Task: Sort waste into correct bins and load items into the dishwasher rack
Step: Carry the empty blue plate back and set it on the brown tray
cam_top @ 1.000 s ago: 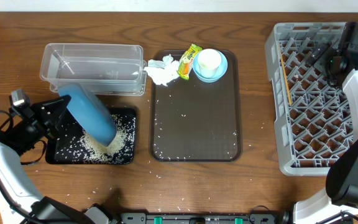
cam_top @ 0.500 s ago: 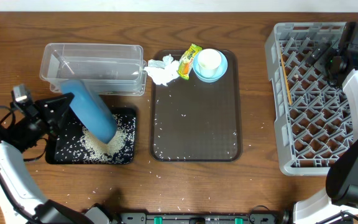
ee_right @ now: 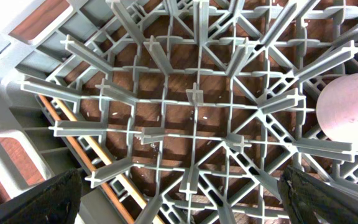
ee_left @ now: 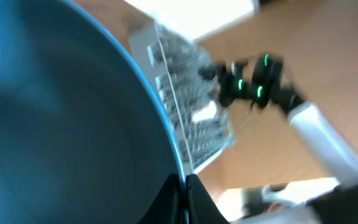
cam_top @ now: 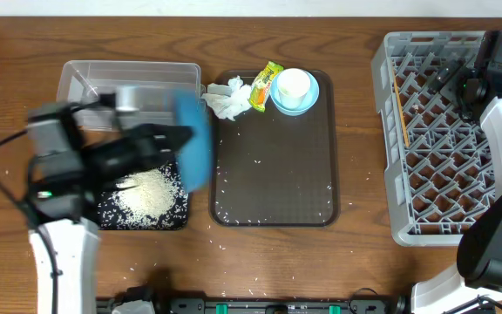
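In the overhead view, centre left, you see a blue plate (cam_top: 194,144) beside white rice (cam_top: 146,194) on a black tray (cam_top: 146,224). Your brown serving tray (cam_top: 273,148), speckled white, holds a yellow-green wrapper (cam_top: 265,85), a white tissue (cam_top: 227,100) and a white cup (cam_top: 292,85) in a light blue bowl (cam_top: 309,98). At right, the rack (cam_top: 434,174) is a grey lattice. At the right edge of the right wrist view is a pink cup (ee_right: 350,106).

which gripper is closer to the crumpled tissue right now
Left. The left gripper, shut on the blue plate, is just beside the tissue; the right gripper hangs over the rack.

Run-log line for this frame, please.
left pincer: shut on blue plate | rice: piled in black tray | right pincer: open over dishwasher rack
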You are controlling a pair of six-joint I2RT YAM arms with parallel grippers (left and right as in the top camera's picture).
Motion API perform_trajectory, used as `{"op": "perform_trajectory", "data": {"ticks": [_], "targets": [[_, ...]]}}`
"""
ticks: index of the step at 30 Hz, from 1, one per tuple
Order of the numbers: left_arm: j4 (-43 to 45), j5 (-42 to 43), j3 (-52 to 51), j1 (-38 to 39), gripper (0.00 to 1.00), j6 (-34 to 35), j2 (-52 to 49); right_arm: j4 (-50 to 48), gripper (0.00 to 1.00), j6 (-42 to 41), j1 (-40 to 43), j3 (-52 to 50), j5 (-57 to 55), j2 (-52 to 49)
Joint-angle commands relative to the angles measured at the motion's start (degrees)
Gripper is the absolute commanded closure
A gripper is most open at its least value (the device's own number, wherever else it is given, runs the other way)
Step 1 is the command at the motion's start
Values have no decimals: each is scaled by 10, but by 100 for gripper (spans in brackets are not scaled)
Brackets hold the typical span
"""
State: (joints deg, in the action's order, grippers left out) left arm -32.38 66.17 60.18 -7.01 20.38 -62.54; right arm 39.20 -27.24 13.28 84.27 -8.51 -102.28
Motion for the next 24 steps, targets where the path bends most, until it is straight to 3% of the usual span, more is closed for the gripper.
{"op": "perform_trajectory", "data": {"ticks": [1,5,11,16,24], "targets": [[37,-168,23,128,94,39,11,1,1,-10,2,0,-2,-6],[61,-350,23,289,94,30,-16,1,1,-10,2,0,-2,-6],[111,-533,23,459,94,-9,-106,1,1,-10,2,0,-2,-6],[135,-558,23,525,94,-13,-192,0,1,-10,2,0,-2,-6],[133,-557,23,546,93,-12,-263,1,1,-10,2,0,-2,-6]]}}
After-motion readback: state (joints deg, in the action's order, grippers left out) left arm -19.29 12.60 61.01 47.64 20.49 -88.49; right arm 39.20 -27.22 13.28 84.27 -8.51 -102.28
